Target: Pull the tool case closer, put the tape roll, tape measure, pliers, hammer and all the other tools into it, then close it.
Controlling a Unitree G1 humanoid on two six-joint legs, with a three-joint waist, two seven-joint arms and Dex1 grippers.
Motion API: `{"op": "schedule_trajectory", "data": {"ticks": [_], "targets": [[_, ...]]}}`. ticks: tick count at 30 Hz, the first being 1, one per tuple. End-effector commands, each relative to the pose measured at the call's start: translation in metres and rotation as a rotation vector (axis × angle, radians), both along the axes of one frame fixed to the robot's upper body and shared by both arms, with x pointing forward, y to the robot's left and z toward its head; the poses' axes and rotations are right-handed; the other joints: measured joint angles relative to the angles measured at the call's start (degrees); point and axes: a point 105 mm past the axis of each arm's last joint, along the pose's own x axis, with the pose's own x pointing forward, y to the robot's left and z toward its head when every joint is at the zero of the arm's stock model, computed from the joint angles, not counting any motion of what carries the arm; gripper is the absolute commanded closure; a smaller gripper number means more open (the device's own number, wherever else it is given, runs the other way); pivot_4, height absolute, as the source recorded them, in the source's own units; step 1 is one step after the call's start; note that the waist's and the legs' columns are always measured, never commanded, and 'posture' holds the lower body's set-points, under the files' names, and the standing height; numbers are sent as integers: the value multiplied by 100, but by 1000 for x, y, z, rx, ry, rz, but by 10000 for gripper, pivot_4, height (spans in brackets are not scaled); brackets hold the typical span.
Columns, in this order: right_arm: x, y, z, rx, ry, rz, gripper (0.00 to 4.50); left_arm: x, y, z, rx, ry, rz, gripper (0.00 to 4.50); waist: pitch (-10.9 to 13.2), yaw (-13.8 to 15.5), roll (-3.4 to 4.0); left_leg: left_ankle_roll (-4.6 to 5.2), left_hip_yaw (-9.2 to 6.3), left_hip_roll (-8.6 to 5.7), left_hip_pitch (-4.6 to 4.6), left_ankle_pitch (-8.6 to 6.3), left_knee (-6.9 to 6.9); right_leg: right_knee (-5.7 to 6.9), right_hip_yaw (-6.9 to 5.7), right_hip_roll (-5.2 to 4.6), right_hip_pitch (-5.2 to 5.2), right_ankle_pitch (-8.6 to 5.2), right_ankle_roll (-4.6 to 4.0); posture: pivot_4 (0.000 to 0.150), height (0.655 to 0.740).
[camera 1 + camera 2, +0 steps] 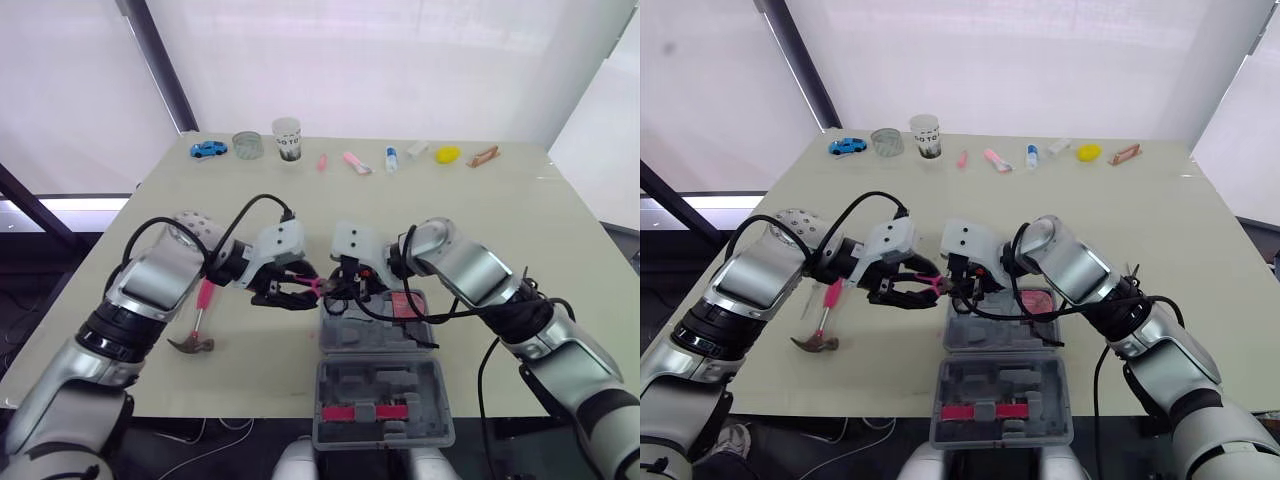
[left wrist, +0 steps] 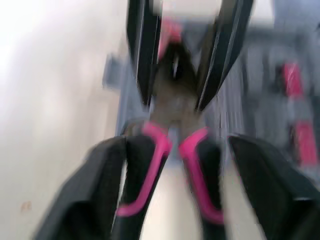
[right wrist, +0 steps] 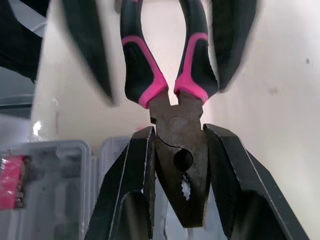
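Observation:
Black-and-pink pliers (image 1: 313, 288) hang well above the table at the left rim of the open grey tool case (image 1: 372, 336). My right gripper (image 1: 340, 290) is shut on the pliers' metal head (image 3: 175, 135), one finger (image 3: 125, 190) on each side. My left gripper (image 1: 290, 296) is open around the pink handles (image 2: 150, 165), and its fingers (image 2: 90, 200) stand apart from them. The case's lid (image 1: 383, 402) lies flat towards me. A pink-handled hammer (image 1: 200, 318) lies on the table between my left arm and the case.
Along the far edge stand a blue toy car (image 1: 208, 149), a clear round roll (image 1: 247, 146), a paper cup (image 1: 287, 139), and several small items such as a small bottle (image 1: 391, 158) and a yellow thing (image 1: 449, 154). The table's front edge is under the case lid.

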Motion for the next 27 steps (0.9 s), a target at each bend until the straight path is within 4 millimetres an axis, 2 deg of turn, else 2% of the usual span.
{"op": "schedule_trajectory", "data": {"ticks": [1,4,7,10,14,18,21,25,27], "targets": [[-2,-17,12,17,-33,-18,35638,-3,-2,10,-101,-73,40,0,0,0,1,0,-1,0,0,0,1,0,1,0,0,0,0,1500,7400],[-2,-46,5,-31,-34,-52,35638,-21,-3,10,-284,5,49,0,0,-10,2,0,2,1,2,0,4,8,4,0,-1,0,0,1500,7400],[-3,-64,3,-56,-29,-74,35638,-30,-6,20,-482,-33,44,0,0,8,0,1,-4,3,3,-1,4,5,5,-2,0,0,0,1500,7400],[-5,-83,-2,-90,-25,-88,35638,-40,6,21,-637,-37,96,0,1,1,0,1,-2,3,2,-1,10,9,0,-2,2,1,0,1500,7400],[-10,-101,-7,-112,-30,-113,35638,-55,32,16,-690,-42,183,0,0,-32,0,2,-2,4,25,-1,7,15,6,1,12,0,-1,1500,7400],[-14,-107,-9,-108,-26,-129,35638,-66,48,10,-721,-5,226,0,0,-4,0,2,-2,7,24,-1,8,15,6,1,13,0,-1,1500,7400],[-13,-113,-13,-119,-65,-148,35638,-80,70,8,-754,33,237,0,0,-4,0,2,-2,6,31,-1,8,13,6,0,20,0,-2,1500,7400],[-13,-112,-13,-101,-77,-156,35638,-90,90,-3,-664,13,243,0,0,-1,1,2,2,6,30,-1,8,12,0,-1,20,-1,-3,1500,7400],[-13,-114,-13,-108,-81,-154,35638,-93,94,-6,-650,25,244,0,0,1,1,1,3,6,30,-1,8,11,0,-1,20,-2,-4,1500,7400]]}}
